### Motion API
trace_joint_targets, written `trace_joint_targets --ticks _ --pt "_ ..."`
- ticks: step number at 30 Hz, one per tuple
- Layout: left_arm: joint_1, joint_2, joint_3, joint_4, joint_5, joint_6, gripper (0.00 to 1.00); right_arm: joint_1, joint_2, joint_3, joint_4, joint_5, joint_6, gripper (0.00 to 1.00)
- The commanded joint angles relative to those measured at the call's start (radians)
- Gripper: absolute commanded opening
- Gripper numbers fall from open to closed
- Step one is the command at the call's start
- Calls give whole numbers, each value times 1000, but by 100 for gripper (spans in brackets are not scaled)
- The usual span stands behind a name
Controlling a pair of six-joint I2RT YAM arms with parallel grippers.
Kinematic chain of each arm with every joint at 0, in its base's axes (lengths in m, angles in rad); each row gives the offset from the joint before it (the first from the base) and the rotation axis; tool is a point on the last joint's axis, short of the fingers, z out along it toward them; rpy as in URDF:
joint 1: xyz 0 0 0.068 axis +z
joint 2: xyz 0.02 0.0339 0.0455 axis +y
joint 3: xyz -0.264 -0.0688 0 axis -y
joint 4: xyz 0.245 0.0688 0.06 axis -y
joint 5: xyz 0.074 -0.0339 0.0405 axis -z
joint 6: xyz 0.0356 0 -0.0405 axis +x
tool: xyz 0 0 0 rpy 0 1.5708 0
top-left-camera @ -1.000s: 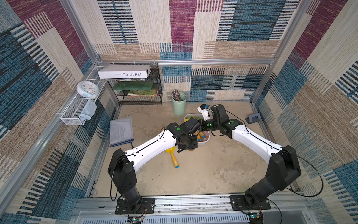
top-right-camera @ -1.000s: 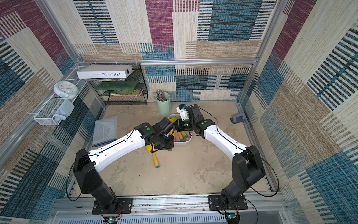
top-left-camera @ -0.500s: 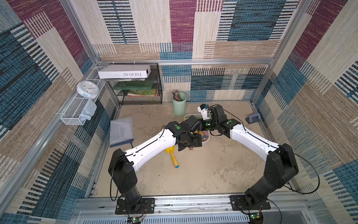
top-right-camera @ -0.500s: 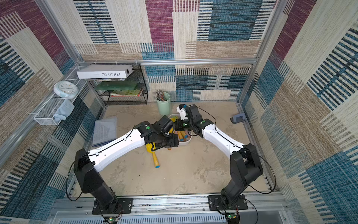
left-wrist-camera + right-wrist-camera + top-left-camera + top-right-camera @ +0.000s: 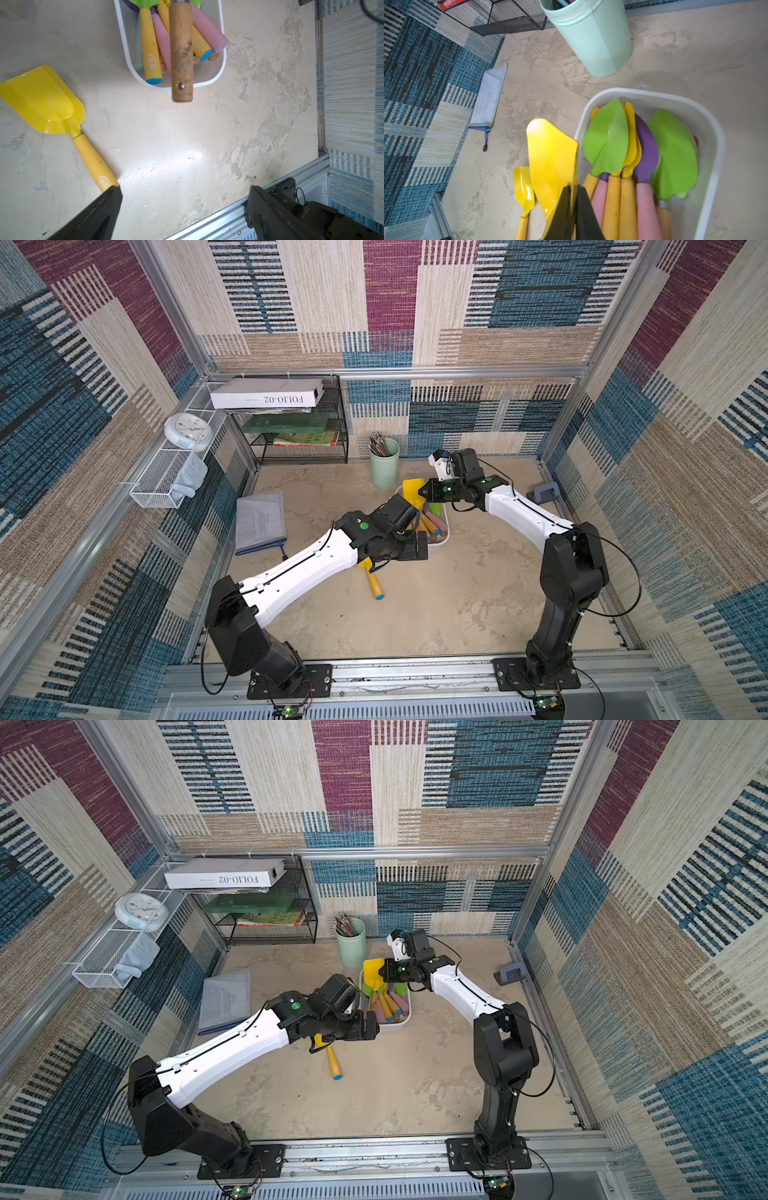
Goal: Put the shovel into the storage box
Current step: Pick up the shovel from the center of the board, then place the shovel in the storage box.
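The storage box (image 5: 445, 531) (image 5: 406, 1025) (image 5: 220, 68) (image 5: 710, 145) is a white tub holding several shovels with green, purple and yellow blades. My right gripper (image 5: 422, 491) (image 5: 384, 971) (image 5: 572, 187) is shut on the edge of a yellow shovel blade (image 5: 550, 158) (image 5: 412, 490) at the box's far end. That shovel's wooden handle (image 5: 181, 52) hangs in the air over the box's near end. My left gripper (image 5: 185, 199) (image 5: 424, 546) stands open just short of the handle, with nothing in it. A second yellow shovel (image 5: 370, 576) (image 5: 332, 1060) (image 5: 52, 104) (image 5: 524, 187) lies on the table beside the box.
A mint-green cup (image 5: 384, 468) (image 5: 591, 41) of pencils stands just behind the box. A black wire shelf (image 5: 299, 435) is at the back left, a grey document pouch (image 5: 259, 520) at the left, a small grey object (image 5: 544, 493) at the right wall. An aluminium rail (image 5: 228, 218) runs along the front.
My left gripper has opened wide and let go of the wooden handle. My right gripper has closed the last bit on the yellow blade. Only my left gripper has barely moved; the right has shifted a little way.
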Motion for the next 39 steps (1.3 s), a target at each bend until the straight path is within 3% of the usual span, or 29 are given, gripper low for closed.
trace_joint_targets --ticks 1,10,32,39 --pt "7 -54 -56 122 -33 38 100 -26 56 64 -52 -83 -101 0" --pt "53 -105 -165 226 7 74 100 -69 218 212 -138 -127 -204 0" --pt "87 -59 -197 181 7 46 100 -82 282 139 -62 -115 -152 0" --pt "87 -15 -168 110 -2 24 100 -81 268 135 -75 -89 -149 20"
